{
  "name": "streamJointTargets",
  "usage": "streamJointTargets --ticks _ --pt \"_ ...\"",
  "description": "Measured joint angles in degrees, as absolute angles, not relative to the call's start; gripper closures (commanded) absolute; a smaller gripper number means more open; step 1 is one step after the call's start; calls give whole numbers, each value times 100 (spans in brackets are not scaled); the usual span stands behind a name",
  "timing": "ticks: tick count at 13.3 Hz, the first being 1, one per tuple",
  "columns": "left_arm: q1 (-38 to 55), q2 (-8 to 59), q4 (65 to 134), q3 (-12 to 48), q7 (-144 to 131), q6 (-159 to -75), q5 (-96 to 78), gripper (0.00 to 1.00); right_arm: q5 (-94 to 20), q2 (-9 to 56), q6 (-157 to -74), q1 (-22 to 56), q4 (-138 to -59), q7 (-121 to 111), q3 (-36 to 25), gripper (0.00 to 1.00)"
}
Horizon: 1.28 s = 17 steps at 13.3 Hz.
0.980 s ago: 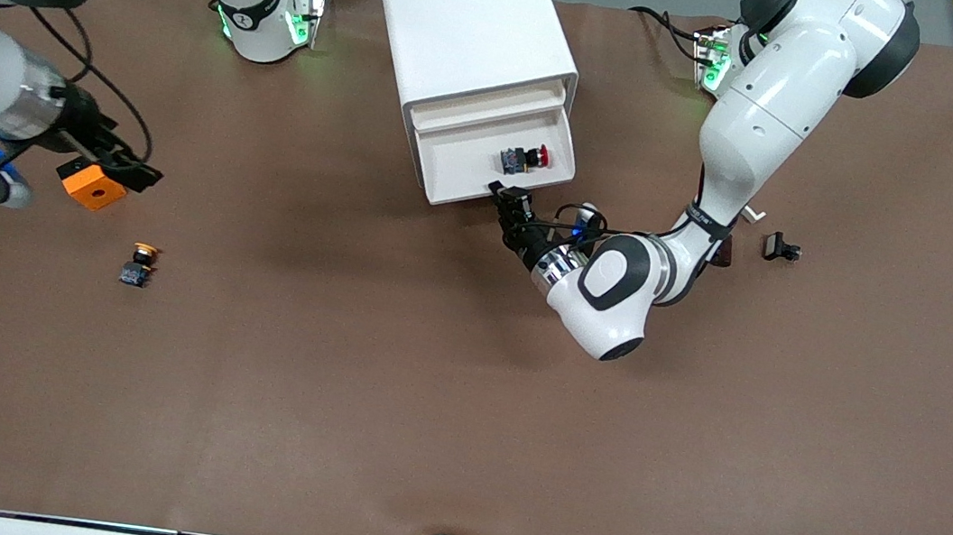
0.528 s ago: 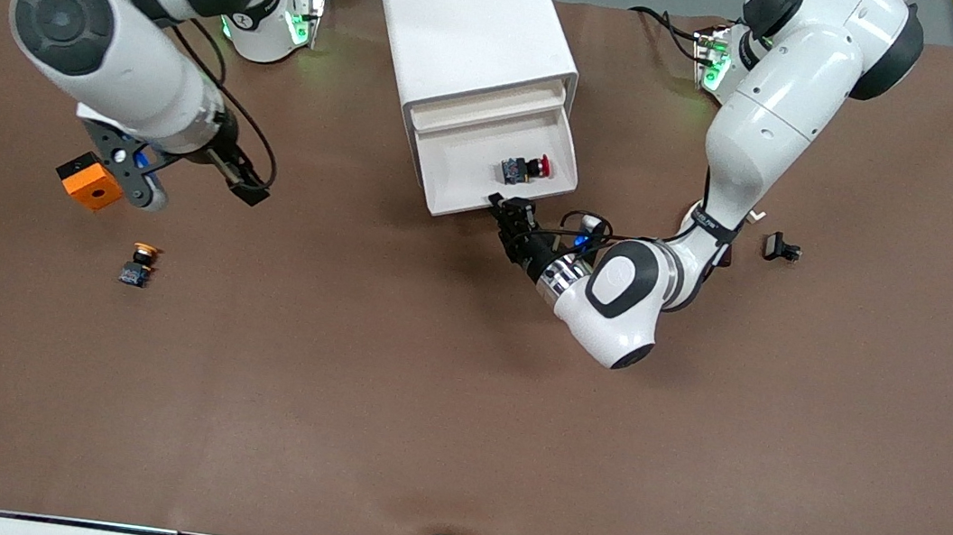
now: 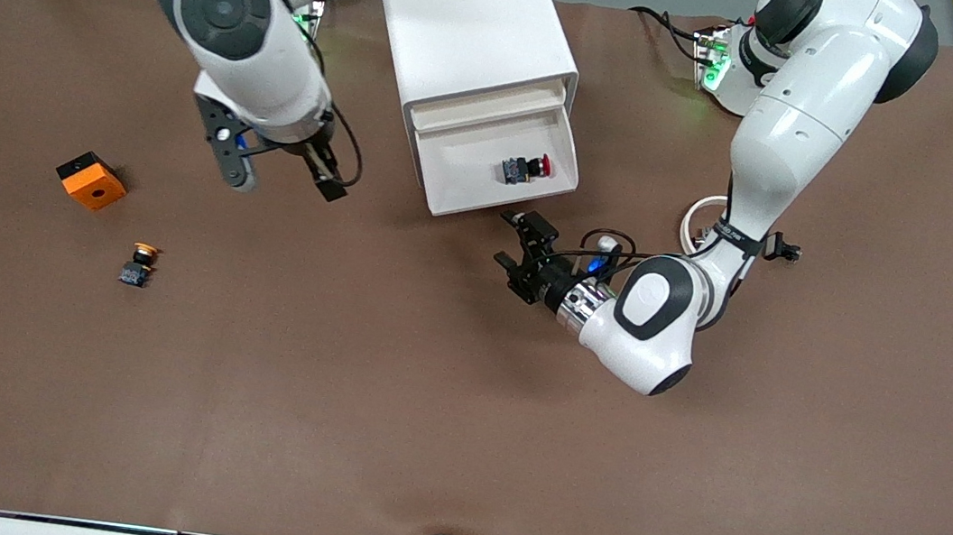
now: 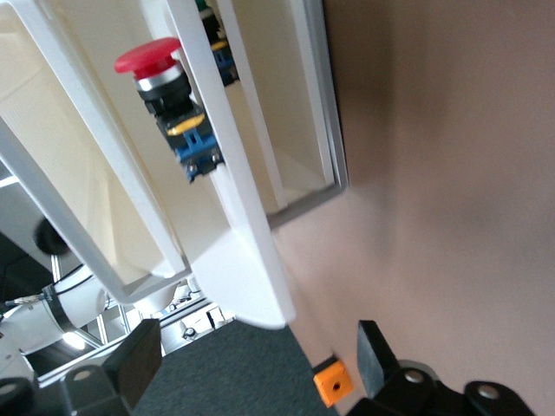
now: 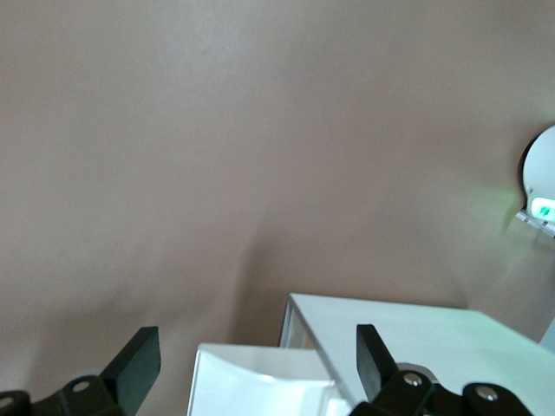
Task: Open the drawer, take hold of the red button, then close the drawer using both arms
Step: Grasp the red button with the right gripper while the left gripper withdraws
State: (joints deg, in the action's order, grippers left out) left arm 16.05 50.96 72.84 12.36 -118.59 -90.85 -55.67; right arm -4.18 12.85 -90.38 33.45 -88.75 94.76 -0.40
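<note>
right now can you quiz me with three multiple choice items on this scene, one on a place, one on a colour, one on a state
1. Where is the red-capped button?
A. in the open drawer
B. on the table by the orange block
C. in the left gripper

2. What colour is the cap of the button lying on the table?
A. green
B. yellow
C. white

3. How does the right gripper stand?
A. shut on the orange block
B. shut on the drawer front
C. open, holding nothing

Answers: 1 A, it lies on the drawer floor. 2 B, its cap shows yellow. 3 C, fingers apart above bare table.
</note>
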Motion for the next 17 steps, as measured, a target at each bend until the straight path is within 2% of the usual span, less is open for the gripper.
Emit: streamJointTargets --ticks 4,7,10,17 --pt "1020 4821 7146 1227 -10737 -8945 -5478 0 -590 2039 -9186 3904 -8252 10369 -39 0" --pt "481 4676 7135 1235 -9708 -8698 -4681 0 -949 2411 -9579 4139 -7983 10869 -39 0" --pt "456 4486 7127 1264 -8985 -8684 -3547 0 -984 2688 -9982 4578 -7958 11443 -39 0" --pt "481 3555 7084 1275 -6990 -8692 -938 0 -972 3024 -10051 5148 -7928 11584 -51 0"
